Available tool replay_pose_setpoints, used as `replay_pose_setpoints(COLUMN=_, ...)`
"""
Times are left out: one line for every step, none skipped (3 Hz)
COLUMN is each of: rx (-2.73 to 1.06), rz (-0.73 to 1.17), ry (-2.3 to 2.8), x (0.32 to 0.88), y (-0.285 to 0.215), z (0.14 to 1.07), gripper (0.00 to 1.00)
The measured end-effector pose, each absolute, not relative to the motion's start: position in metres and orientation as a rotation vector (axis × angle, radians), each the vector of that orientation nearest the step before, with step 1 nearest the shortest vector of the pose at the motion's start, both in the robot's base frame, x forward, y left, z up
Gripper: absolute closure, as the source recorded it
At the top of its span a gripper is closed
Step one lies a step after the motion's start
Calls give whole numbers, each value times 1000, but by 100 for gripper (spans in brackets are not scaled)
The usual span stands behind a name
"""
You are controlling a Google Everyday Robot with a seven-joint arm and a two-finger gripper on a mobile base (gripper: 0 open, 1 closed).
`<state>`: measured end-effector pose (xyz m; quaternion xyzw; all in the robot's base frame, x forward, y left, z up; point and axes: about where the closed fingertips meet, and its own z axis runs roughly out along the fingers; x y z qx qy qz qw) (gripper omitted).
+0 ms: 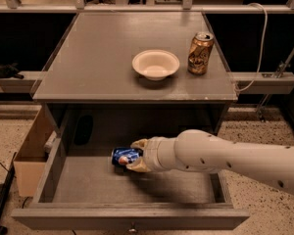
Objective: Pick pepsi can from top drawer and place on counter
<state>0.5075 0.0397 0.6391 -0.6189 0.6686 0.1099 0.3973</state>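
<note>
Pepsi can [122, 155] lies on its side between the jaws, resting on the flat grey floor of the top drawer [88, 192], with one silver end facing the drawer's left wall and the blue label turned up toward my camera. I have the gripper [134, 155] down inside the drawer, and its two tan fingers [138, 144] are closed around the can, one pressed on the far side and one on the near side, so the jaws are clamped on it while it sits on the drawer bottom. Behind the jaws the thick white arm [225, 158] runs off to the right, crossing over the drawer's right wall. Below the jaws, at the drawer's front edge, I can make out a small knob [133, 227]. Left of the jaws and further back, a dark shape [83, 129] sits in the drawer's rear corner; I cannot tell what it is. Outside the drawer, further left of the jaws, a tan box [32, 151] stands beside the cabinet. Well above the jaws the counter [98, 67] carries a white bowl [156, 64], with a gold-brown can [200, 53] upright just beside it on the right, the two apart.
</note>
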Motion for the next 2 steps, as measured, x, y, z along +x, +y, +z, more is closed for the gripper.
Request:
replay_pose_setpoints(rx=-1564, rz=252, ry=1663, x=490, y=33, z=667, gripper=100)
replay_pose_setpoints(rx=-1584, rz=229, ry=1575, x=456, y=34, z=708, gripper=100)
